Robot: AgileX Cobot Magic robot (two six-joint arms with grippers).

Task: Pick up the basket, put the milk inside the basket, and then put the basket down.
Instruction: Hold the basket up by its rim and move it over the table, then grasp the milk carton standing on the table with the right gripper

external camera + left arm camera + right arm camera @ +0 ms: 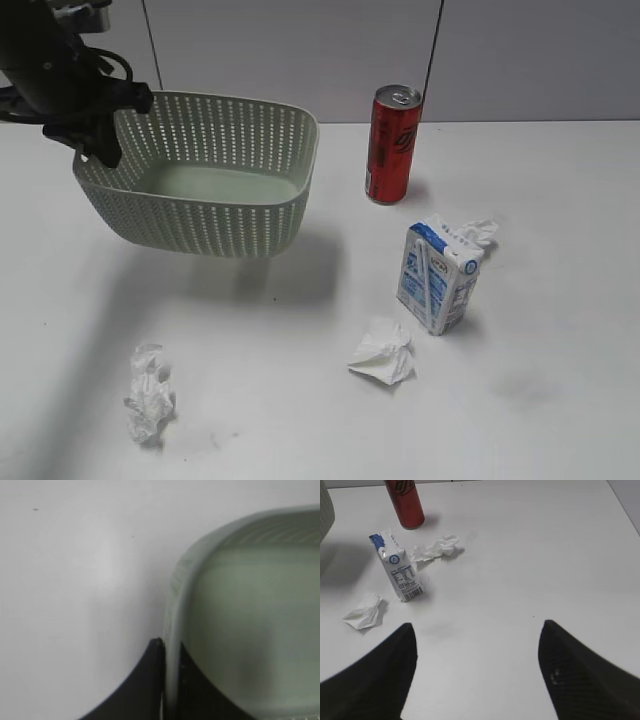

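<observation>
Pale green perforated basket (215, 190) hangs tilted above the table; white-and-blue milk (437, 275) carton stands upright

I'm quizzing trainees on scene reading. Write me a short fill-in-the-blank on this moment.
1. The left gripper holds the basket by its ____.
2. The milk stands upright on the ____, not in the basket.
3. The right gripper is open and holds ____.
4. The tallest item is the red ____.

Missing words: rim; table; nothing; can
</observation>
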